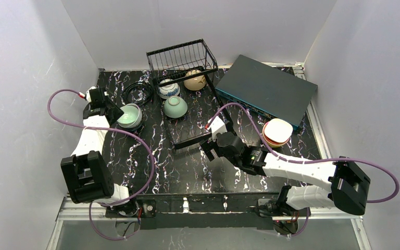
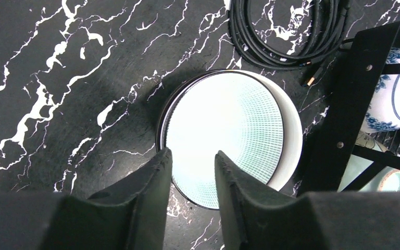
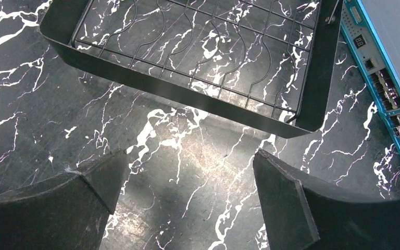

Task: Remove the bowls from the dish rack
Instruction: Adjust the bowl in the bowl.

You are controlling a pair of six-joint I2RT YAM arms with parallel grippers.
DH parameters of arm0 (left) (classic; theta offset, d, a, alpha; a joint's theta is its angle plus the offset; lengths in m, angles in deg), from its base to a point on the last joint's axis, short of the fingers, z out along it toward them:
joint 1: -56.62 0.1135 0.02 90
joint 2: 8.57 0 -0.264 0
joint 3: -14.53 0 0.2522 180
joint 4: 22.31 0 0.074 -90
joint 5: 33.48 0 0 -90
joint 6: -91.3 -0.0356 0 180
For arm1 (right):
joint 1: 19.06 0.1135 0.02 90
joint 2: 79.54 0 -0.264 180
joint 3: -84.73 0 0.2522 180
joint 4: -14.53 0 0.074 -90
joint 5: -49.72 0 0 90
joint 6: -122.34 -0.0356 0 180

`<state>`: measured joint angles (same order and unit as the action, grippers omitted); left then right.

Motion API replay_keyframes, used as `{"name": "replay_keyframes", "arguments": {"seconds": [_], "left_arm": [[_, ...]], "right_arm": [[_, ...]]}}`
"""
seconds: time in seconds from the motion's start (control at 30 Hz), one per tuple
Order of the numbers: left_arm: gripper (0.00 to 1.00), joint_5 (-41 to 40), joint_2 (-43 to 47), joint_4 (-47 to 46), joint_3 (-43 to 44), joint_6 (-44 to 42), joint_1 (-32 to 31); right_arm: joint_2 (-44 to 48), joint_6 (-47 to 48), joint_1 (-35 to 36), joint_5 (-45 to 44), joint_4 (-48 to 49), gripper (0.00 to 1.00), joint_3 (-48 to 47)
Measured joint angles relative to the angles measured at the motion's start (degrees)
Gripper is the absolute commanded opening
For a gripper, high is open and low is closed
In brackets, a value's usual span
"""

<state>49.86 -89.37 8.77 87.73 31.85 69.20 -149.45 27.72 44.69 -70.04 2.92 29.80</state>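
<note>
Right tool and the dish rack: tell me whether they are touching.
Apart. The right wrist view shows a strip of bare table between the open right tool and the dish rack's near wall.

L wrist view: near rim of the pale green bowl (image 2: 229, 130) sits behind the left gripper (image 2: 192, 155) fingers; contact w/ the rim can't be told. At right, the blue-and-white bowl (image 2: 396, 86) is cut by the edge and partly behind the dish rack (image 2: 351, 104) frame. The cable coil (image 2: 281, 36) is cut off at top.

R wrist view: only the rack's near end is in frame. The box (image 3: 396, 62) is cut by the right edge, port labels too small to read.

Top view: stack of bowls (image 1: 277, 131) by the box, count under the white top one unclear. The beige bowl (image 1: 194, 79) is partly behind basket wires.
</note>
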Motion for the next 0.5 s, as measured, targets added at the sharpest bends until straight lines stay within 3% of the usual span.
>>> {"name": "replay_keyframes", "arguments": {"seconds": [0.5], "left_arm": [[0.27,-2.6,-1.0,3.8,0.0,3.1,0.4]], "right_arm": [[0.0,-1.7,0.0,1.5,-0.8,0.99,-0.1]]}}
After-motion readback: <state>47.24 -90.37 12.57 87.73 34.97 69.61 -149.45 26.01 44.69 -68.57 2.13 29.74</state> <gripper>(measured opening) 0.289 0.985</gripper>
